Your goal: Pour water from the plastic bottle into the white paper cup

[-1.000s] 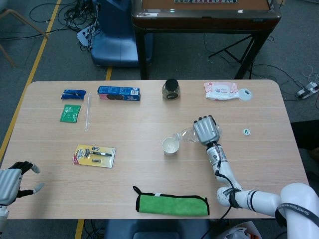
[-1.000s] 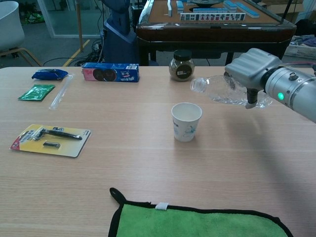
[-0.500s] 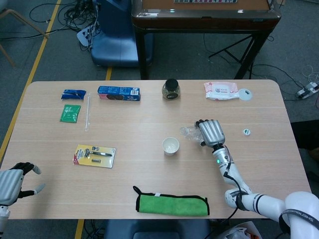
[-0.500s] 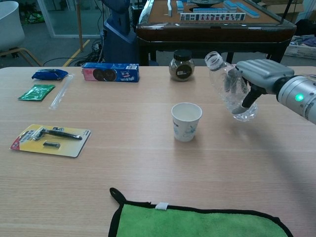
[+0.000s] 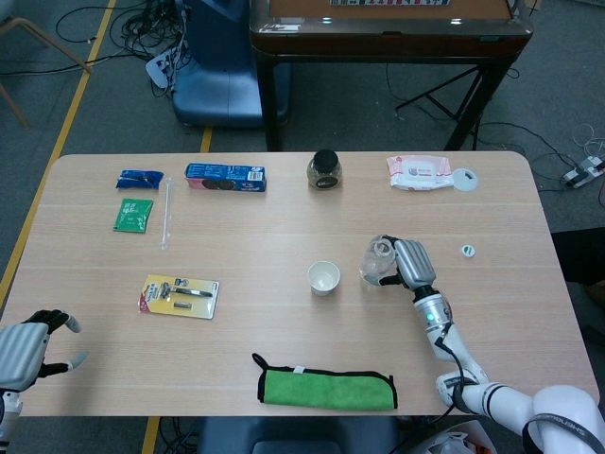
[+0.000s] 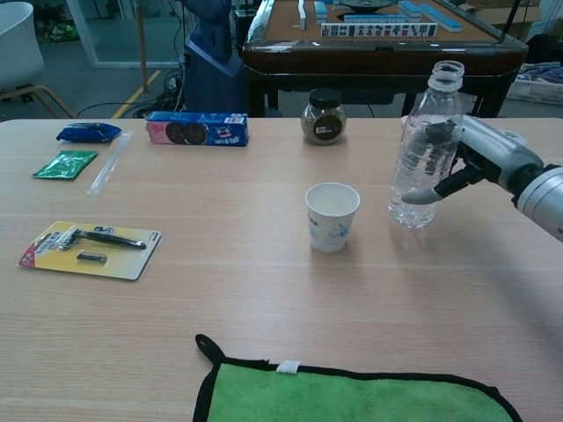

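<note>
The clear plastic bottle (image 6: 427,148) is upright again, mouth up and long axis vertical. A second ago it lay nearly level with its neck over the white paper cup (image 6: 332,216); half a second ago it was tilting back. Now its base sits on or just above the light wooden bench (image 6: 264,290), just beside the cup on the robot's right side, not touching it. Uncapped, with only a little water at the bottom. That reads as pour finished — what's left is likely setting down and letting go.

The right hand (image 6: 479,158) has its fingers wrapped round the bottle's lower body, gripping it from the side. The cup stands upright where it was, rim open; whether it holds water can't be told from either view.

A small white cap (image 5: 466,250) lies on the bench well apart to the right. The left hand (image 5: 24,348) hangs at the near left corner — fingers spread, holding nothing, barely moved.
</note>
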